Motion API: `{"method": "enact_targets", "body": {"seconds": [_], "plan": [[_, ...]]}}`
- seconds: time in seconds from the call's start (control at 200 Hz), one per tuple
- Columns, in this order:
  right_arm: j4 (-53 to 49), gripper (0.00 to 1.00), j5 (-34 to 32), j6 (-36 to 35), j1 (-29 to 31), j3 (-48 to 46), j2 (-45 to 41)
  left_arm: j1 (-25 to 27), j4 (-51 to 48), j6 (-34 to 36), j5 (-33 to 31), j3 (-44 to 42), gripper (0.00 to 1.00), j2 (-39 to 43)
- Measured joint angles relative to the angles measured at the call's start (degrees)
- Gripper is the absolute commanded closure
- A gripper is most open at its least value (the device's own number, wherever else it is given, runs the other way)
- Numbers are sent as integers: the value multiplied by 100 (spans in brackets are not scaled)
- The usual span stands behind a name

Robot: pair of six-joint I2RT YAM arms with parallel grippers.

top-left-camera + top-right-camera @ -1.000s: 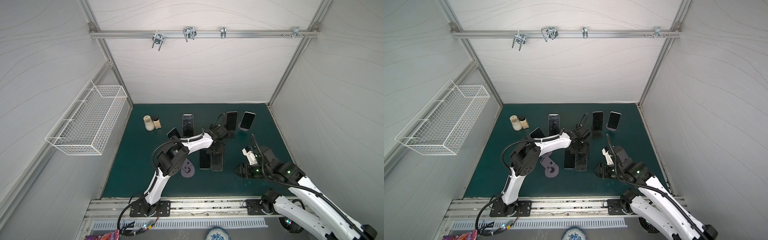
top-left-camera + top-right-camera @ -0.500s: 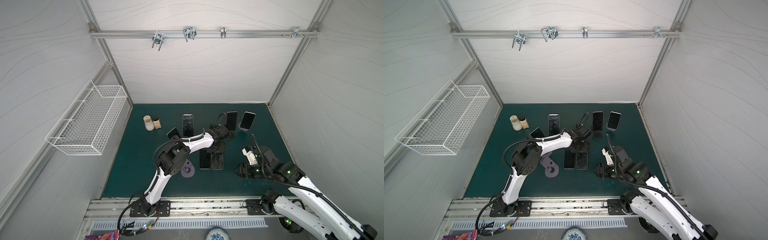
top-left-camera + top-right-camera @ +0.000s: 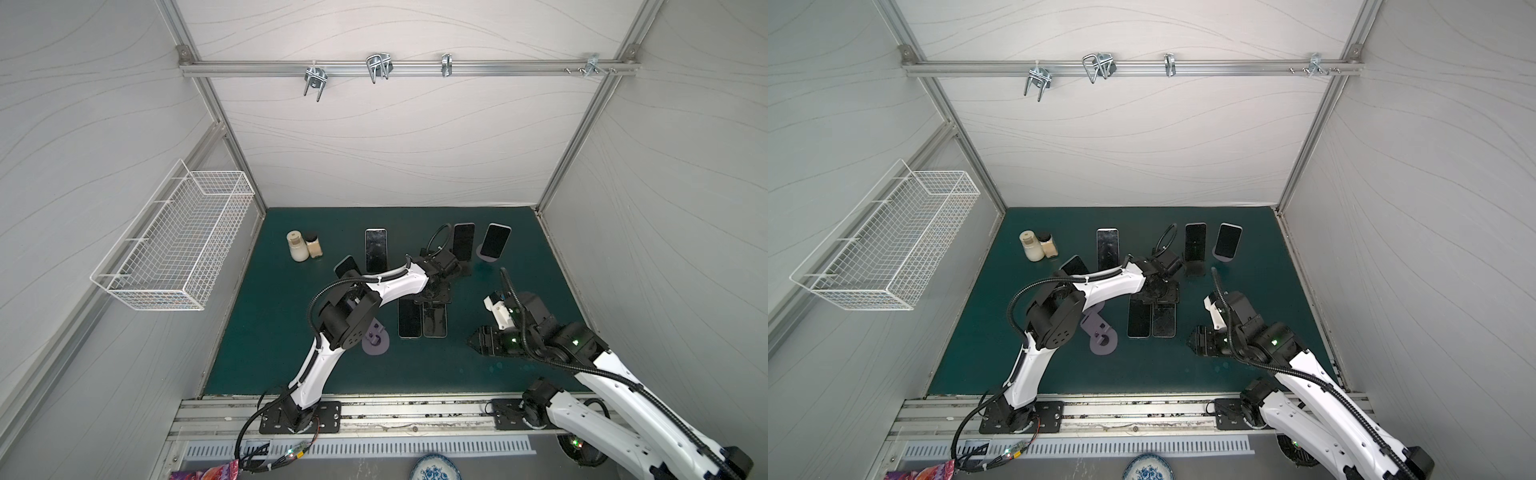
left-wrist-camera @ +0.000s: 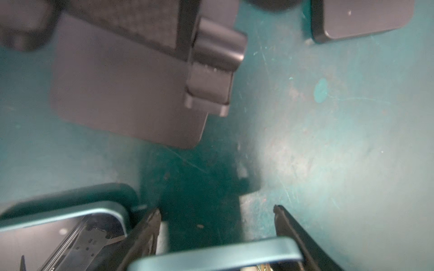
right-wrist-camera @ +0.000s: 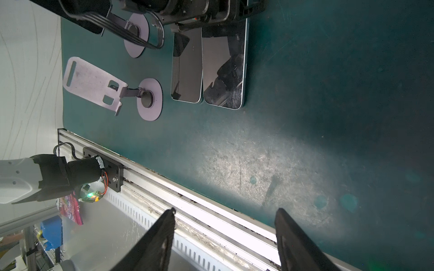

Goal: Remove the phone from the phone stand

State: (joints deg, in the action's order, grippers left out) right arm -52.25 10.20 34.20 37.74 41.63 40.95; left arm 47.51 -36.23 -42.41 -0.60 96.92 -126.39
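Your left pincer point(image 4: 217, 211) is clamped across the width of the phone point(image 4: 216, 258), a flat slab with rounded corners and a matte teal rim. In a top view that phone point(image 3: 434, 322) lies just right of centre on the counter point(image 3: 270, 332), flat and just beside a second phone point(image 3: 409, 318). The right wrist view gives you what the top views cannot: the held phone's glass is mirror-glossy and scratched, and the green counter is scuffed pale. The left wrist view shows a phone stand point(image 4: 129, 89), a dark matte plate with a hooked lip, blurred, just past the fingertips and apart from the phone. Your right pincer point(image 5: 224, 209) holds its black tapered fingers apart at the counter's front edge, lower right in the top views.
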Motion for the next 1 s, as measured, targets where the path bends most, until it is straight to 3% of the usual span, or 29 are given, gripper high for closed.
{"method": "enact_targets", "body": {"seconds": [1.0], "plan": [[39,31,-28,-15,0,0,90,-13,-136,15,-76,98,25,-46]]}}
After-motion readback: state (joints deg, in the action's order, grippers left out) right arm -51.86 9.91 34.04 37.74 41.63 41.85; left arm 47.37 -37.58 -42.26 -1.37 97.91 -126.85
